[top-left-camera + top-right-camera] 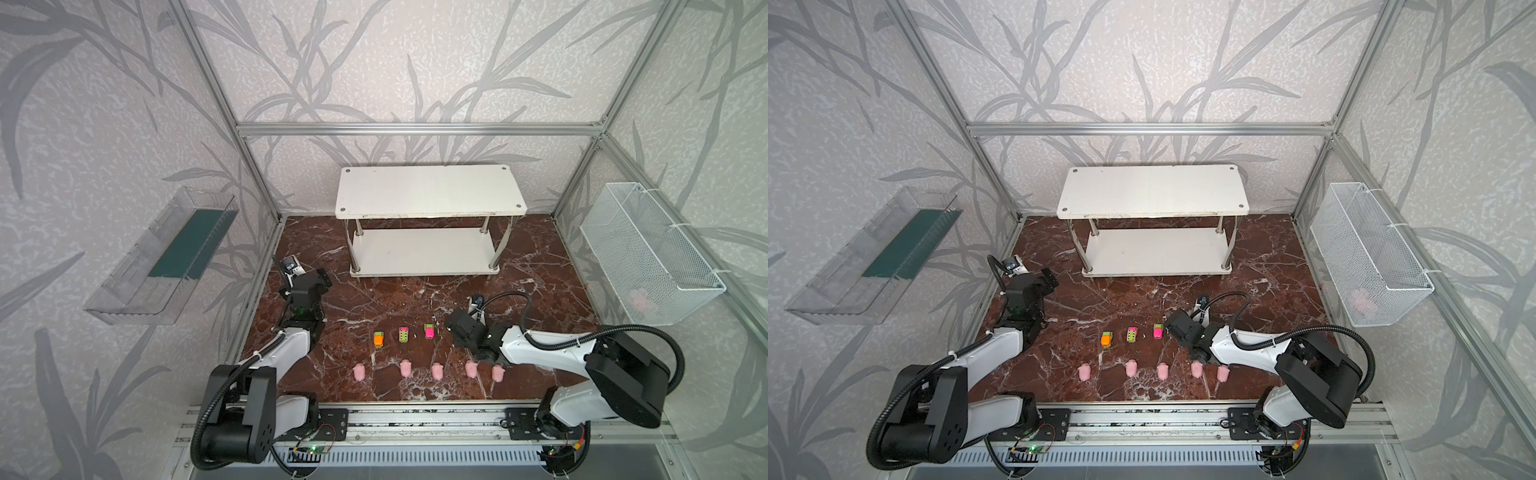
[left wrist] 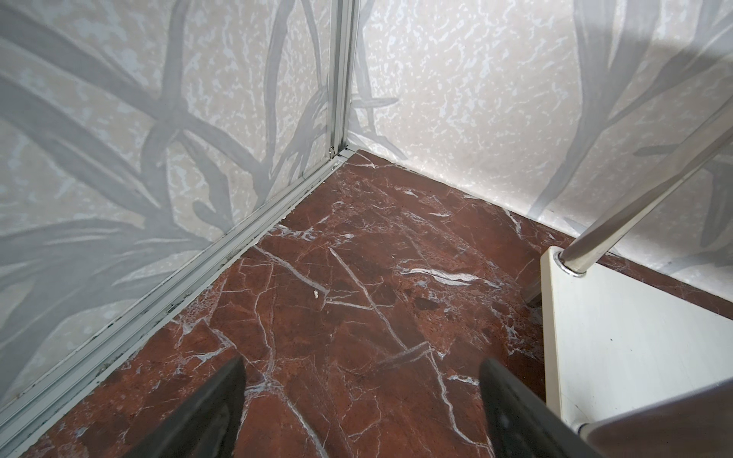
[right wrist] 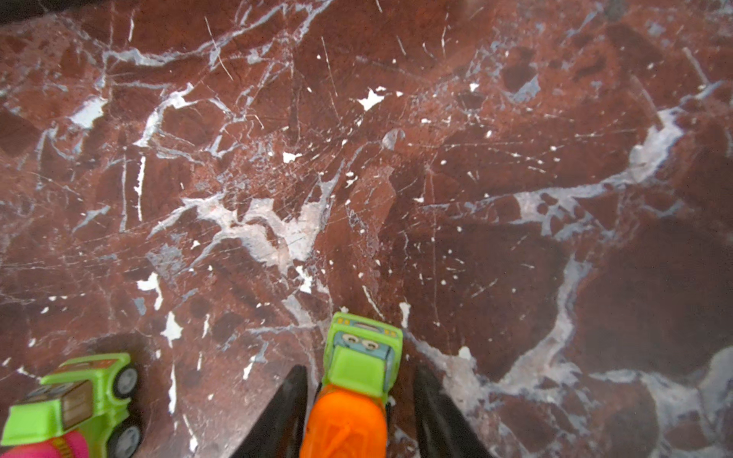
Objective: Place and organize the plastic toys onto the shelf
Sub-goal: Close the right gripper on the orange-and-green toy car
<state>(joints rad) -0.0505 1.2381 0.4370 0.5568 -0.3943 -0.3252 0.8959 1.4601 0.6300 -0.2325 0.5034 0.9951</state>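
We see the shelf [image 1: 428,189] bare, the plastic toys [image 1: 405,368] on the bench [image 1: 540,266] before it, right fingers [image 3: 277,420] spread closely around an orange car [image 3: 357,376], left fingers [image 2: 206,412] wide apart.

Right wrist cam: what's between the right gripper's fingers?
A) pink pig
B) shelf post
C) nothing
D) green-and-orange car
D: the right wrist view shows the green-and-orange car sitting between the right gripper's two dark fingers.
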